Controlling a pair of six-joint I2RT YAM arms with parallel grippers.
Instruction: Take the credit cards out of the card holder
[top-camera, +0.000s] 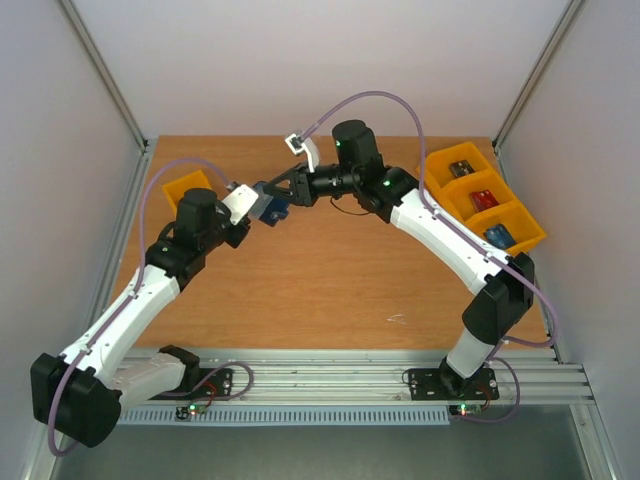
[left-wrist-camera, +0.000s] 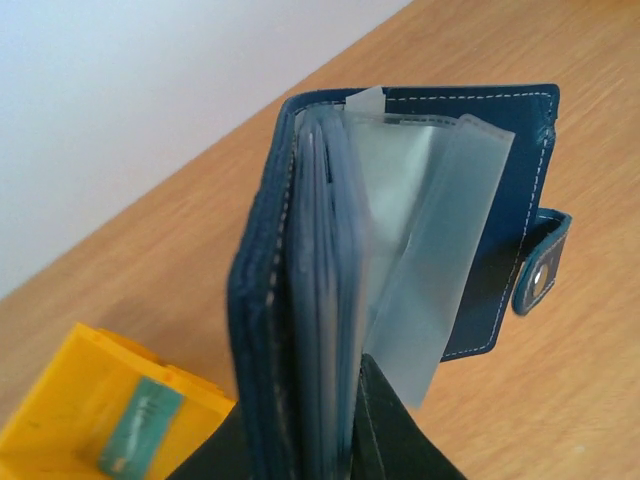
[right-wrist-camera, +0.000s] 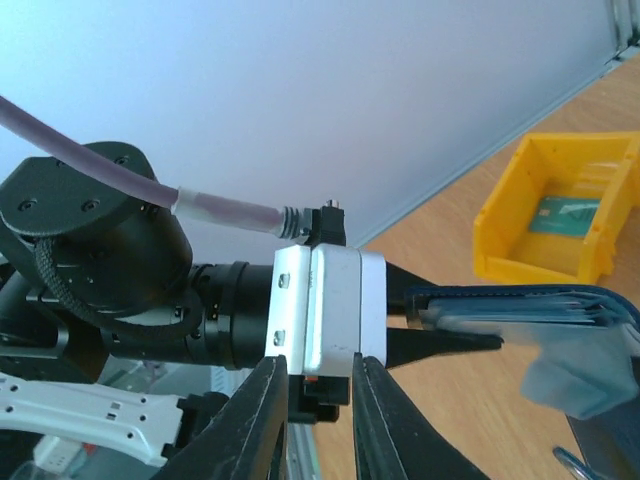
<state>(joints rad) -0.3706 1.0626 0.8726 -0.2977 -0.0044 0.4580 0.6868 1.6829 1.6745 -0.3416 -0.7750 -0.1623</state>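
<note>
Navy-blue card holder (left-wrist-camera: 285, 300) is off the table (top-camera: 330, 290). It is held on edge at the far left-centre of the work area, with the cover swung open and the snap tab (left-wrist-camera: 540, 272) hanging free. Left gripper (right-wrist-camera: 450, 318) is clamped on one end of the holder's thick, packed side. Right gripper (right-wrist-camera: 318, 372) stands just beside it, facing the left one, its fingers narrowly apart with nothing between them.

Findings: translucent grey-blue sleeves (left-wrist-camera: 430, 250) fan out from the spine, and those nearest the cover look empty. The packed stack shows dark edges, so credit cards may remain inside, though none can be made out singly. One greenish card (left-wrist-camera: 140, 436) lies in the yellow bin (left-wrist-camera: 60, 420) beside the left arm. The three yellow bins (top-camera: 482, 195) on the right each hold a small item, probably cards.

Assessment: extraction appears part done. The step in hand looks like the right gripper's approach for another card.

Requirement for the next move: the right fingers must line up with a loaded sleeve's mouth, pinch only the exposed card edge, and draw along the sleeve against a firm left grip. Pinching the sleeve film together with the card is the main risk.
</note>
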